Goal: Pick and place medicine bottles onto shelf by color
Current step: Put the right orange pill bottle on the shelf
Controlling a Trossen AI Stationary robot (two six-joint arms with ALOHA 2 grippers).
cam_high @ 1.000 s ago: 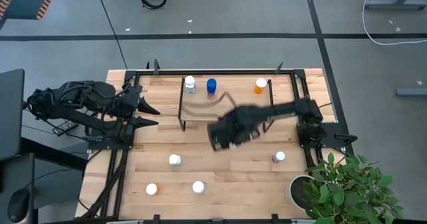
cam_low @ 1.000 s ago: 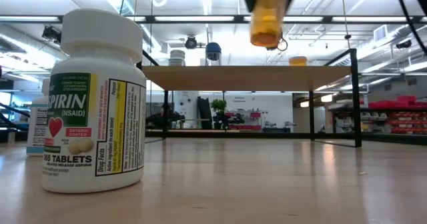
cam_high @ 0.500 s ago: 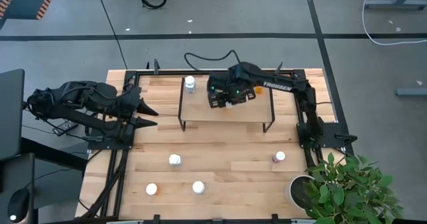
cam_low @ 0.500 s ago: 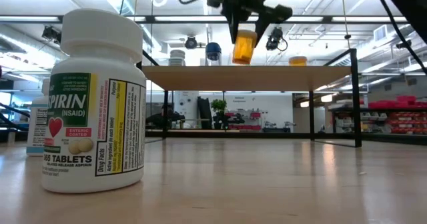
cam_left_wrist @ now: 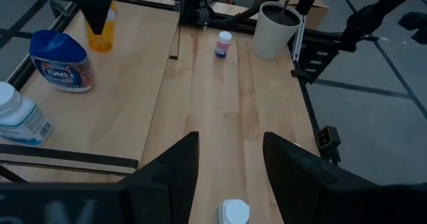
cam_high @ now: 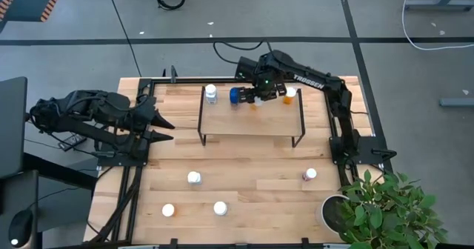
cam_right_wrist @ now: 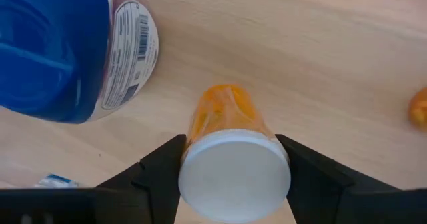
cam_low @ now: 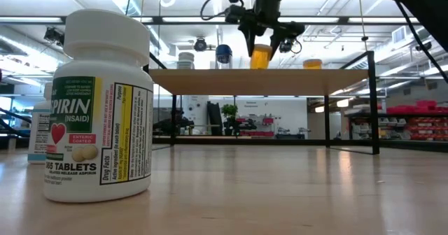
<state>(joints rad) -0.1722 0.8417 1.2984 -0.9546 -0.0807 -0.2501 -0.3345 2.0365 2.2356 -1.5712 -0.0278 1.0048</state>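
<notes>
High view: right gripper [cam_high: 255, 98] sits over the shelf [cam_high: 222, 123] near its rear edge, fingers clamped on an orange bottle [cam_right_wrist: 225, 121], just beside the blue bottle [cam_high: 235, 95]. Left gripper [cam_high: 164, 129] waits at the tabletop's left edge, fingers apart.

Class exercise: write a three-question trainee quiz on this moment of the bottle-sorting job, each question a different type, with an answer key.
1. True or false: the right gripper is shut on an orange bottle over the shelf.
2. Multiple choice: which bottle stands nearest that orange one on the shelf? A) the blue bottle B) a pinkish-purple bottle C) none
3. Fill in: the left gripper waits at the table's ____ side, holding nothing.

Key: 1 true; 2 A; 3 left.
</notes>
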